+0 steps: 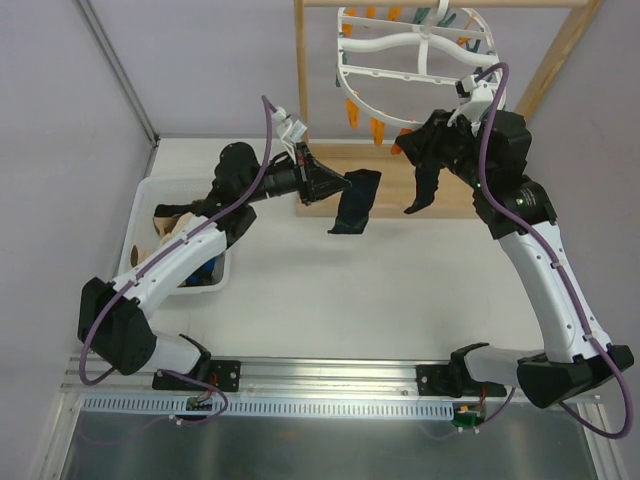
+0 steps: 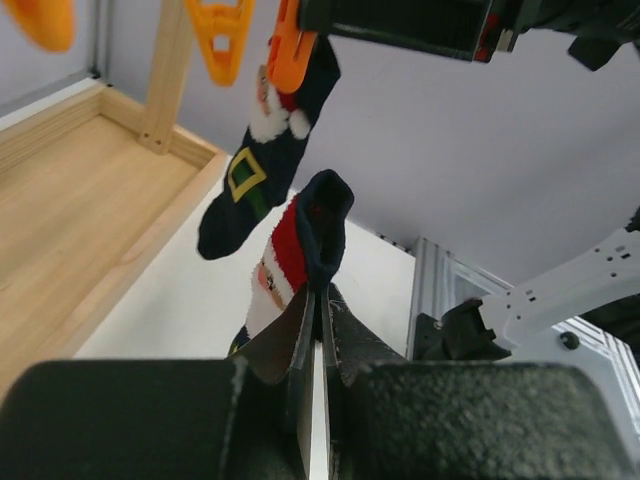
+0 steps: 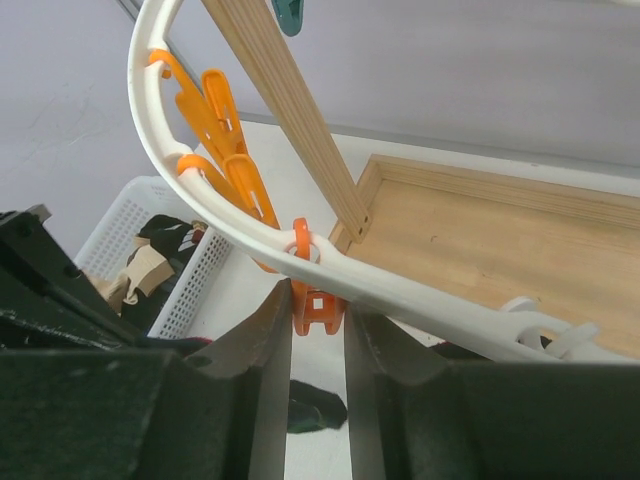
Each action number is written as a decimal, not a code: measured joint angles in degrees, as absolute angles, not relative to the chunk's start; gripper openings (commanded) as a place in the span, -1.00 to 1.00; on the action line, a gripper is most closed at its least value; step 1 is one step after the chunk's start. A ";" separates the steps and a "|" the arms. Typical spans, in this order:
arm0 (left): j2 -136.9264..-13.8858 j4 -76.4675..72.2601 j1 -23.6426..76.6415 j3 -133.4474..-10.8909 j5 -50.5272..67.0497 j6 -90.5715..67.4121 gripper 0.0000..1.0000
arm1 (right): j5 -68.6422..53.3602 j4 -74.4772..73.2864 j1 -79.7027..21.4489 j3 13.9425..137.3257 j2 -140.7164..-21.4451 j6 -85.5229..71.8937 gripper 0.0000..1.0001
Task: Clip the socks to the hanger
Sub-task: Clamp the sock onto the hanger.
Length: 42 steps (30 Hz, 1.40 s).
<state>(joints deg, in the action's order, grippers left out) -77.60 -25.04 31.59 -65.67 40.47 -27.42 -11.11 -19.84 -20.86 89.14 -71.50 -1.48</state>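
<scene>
**A:** Far left there's the white basket (image 1: 137, 215) with spare socks (image 1: 175, 222) in it. Then the left gripper (image 2: 320, 300), pressed tight on a dark Santa sock (image 2: 300, 245), held up over the table.

**B:** Yep, and just past it a clipped sock (image 2: 262, 165) dangles from an orange peg. The wooden stand (image 3: 290, 110) has a post that cuts across the hanger (image 3: 400, 290) rim. The right gripper (image 3: 318, 325) is pinching an orange peg (image 3: 318, 305) under that rim. Same peg? Can't tell.

hanger (image 3: 400, 292): white oval, tilted | Santa sock (image 2: 262, 150): dangling from orange peg (image 2: 292, 50) | second sock (image 2: 305, 250): bunched, just below
</scene>
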 measured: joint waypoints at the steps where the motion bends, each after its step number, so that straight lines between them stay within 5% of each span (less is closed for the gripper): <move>1: -79.24 -25.91 31.68 -67.24 41.43 -28.10 -1.00 | -11.33 -19.84 -20.84 89.12 -71.50 -1.48 -0.96; 17: -95.77 -32.21 32.34 -83.42 53.82 -33.34 -1.00 | -15.25 -18.61 -20.34 88.97 -70.04 -1.32 -0.99; 42: -102.08 -33.61 32.18 -90.83 59.99 -33.98 -1.00 | -18.92 -16.93 -19.68 87.00 -68.86 3.25 -0.99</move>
<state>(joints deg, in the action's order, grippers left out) -102.08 -33.61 32.18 -90.83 59.99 -33.98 -18.92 -16.93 -19.68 87.00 -68.86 3.25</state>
